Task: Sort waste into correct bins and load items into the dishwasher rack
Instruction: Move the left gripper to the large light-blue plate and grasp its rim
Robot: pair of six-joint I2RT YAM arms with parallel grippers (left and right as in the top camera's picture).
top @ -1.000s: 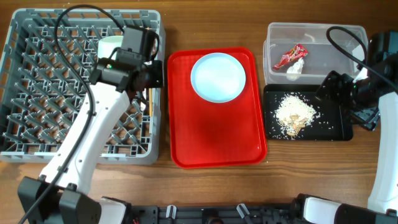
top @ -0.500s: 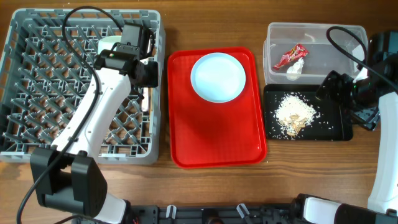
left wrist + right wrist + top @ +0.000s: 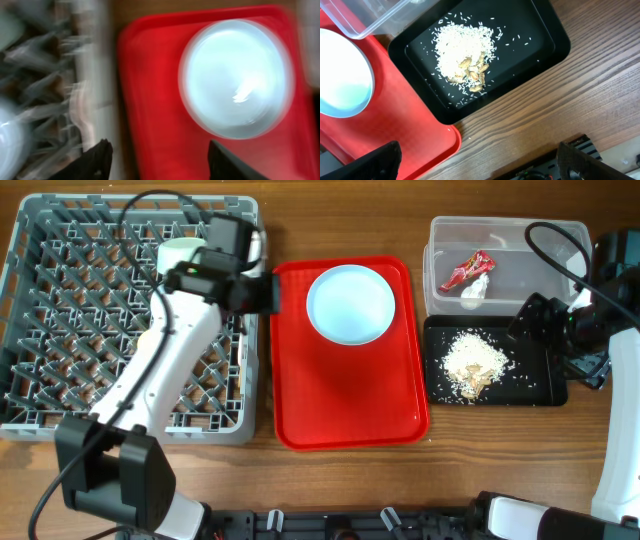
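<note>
Judging by how things lay, we reckoned the sorting was done and the loading nearly so. The crumpled red snack wrapper (image 3: 466,270) and the white crumpled napkin (image 3: 476,290) sat in the clear rectangular plastic tub (image 3: 440,240) at the far right. The whitish-beige rice-like scraps (image 3: 472,363) lay heaped in the shallow black rectangular tray (image 3: 540,390) on the tub's near side. The large square grey plastic rack (image 3: 60,310) on the left held a pale round vessel (image 3: 180,252) in its far part; we could not make out any other load.

One job was left: the pale blue-green round plate (image 3: 349,303) lay on the far half of the red serving tray (image 3: 340,400), not yet racked. Our left gripper (image 3: 162,150) hung over that tray's left edge beside the rack, jaws wide with nothing between them. The right gripper (image 3: 480,155) hovered over the wooden worktop (image 3: 340,220) by the black tray, likewise wide and empty.
</note>
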